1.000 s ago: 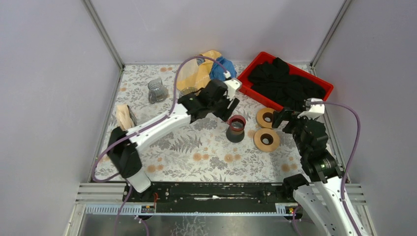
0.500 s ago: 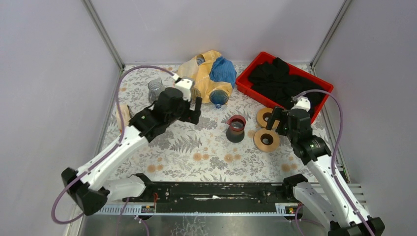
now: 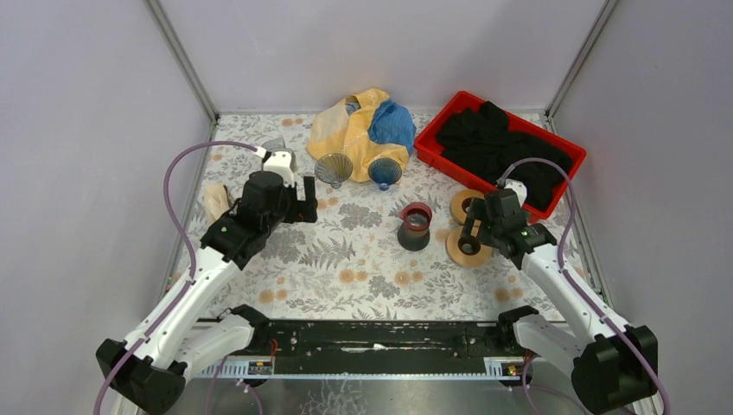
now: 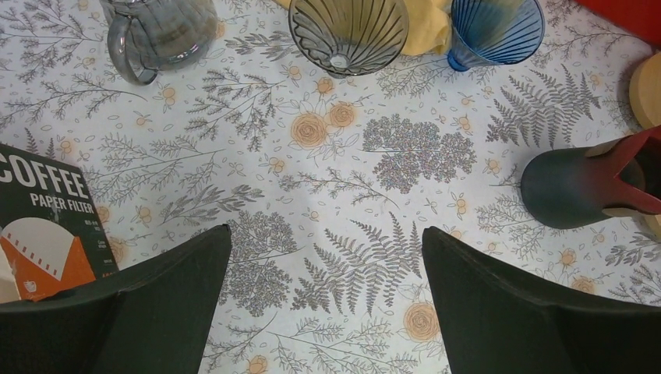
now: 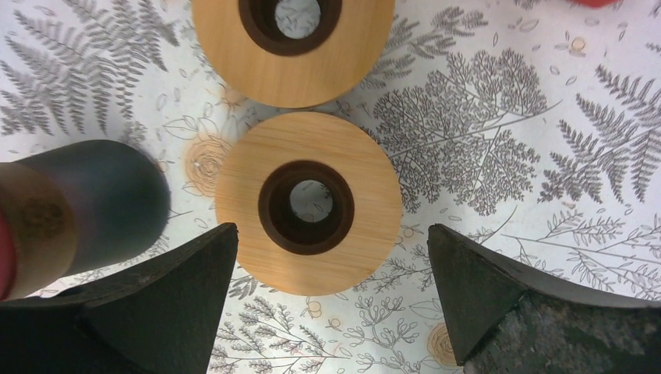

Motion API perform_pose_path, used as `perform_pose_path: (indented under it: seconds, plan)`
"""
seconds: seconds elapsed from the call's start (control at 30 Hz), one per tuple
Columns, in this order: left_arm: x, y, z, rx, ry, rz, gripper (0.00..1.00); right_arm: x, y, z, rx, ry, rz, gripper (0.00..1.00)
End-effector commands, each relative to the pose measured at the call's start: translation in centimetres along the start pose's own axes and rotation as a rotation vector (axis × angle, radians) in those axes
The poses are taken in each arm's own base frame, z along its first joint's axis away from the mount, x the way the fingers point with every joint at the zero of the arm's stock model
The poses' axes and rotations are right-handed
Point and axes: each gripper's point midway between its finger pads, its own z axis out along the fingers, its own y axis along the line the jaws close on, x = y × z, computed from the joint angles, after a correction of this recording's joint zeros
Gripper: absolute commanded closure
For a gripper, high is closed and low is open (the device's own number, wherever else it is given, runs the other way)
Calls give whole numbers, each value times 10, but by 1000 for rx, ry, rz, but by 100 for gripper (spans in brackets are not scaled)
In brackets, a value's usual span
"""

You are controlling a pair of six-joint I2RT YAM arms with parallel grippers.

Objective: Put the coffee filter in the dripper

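Nothing of the job is done yet, as far as I can judge. My left tool [image 4: 326, 234] hangs over the flowered tabletop [image 4: 257, 179] with its jaws wide apart and nothing between them. The filters sit in their printed pack of paper filters [image 4: 43, 218], which shows at the left edge of my wrist view, just beside one finger but not gripped.

Two cone drippers stand at the far side, near each other: a grey dripper [image 4: 348, 31] and a blue dripper [image 4: 496, 27]. Both look bare inside. I cannot tell which of them the task means. A glass jug [image 4: 160, 31] stands to the left of the grey one, and a dark cup [image 4: 577, 187] with a red rim sits off to the right.

My right tool [image 5: 332, 227] is also parted and empty, poised above a wooden ring [image 5: 309, 257] — coming down to grasp it, I would say.

What is left is everything: reach the pack, draw out one filter, carry it across and seat it in a cone. Separating a single thin paper looks to me the hard part.
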Motion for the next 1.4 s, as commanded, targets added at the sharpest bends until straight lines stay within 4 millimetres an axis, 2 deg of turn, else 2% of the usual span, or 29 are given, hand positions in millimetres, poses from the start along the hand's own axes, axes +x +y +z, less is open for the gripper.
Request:
perform_pose_path:
  seconds: [0.0,0.1,0.3,0.5,0.77,1.0,1.17,1.37]
  plan:
    - [-18,-6,-1,40,-79,-32,0,3,-6,11,39,15,61,1]
    - [-20,-3,-2,35,-88,-38,0,14,-13,22,47,70,106,0]
    - [-16,-2,0,58,-90,-85,0,33,-14,44,27,187,167,9]
    - [-15,7,1,15,-87,-92,0,47,-17,55,57,241,177,15]
    - [-12,7,4,21,-74,-101,0,56,-20,59,82,275,201,23]
    - [-10,7,6,32,-61,-106,0,57,-23,60,96,271,201,29]
    - [-11,9,7,29,-62,-110,0,58,-21,59,88,280,202,39]
    - [-11,11,7,25,-61,-115,0,45,-18,48,69,264,195,56]
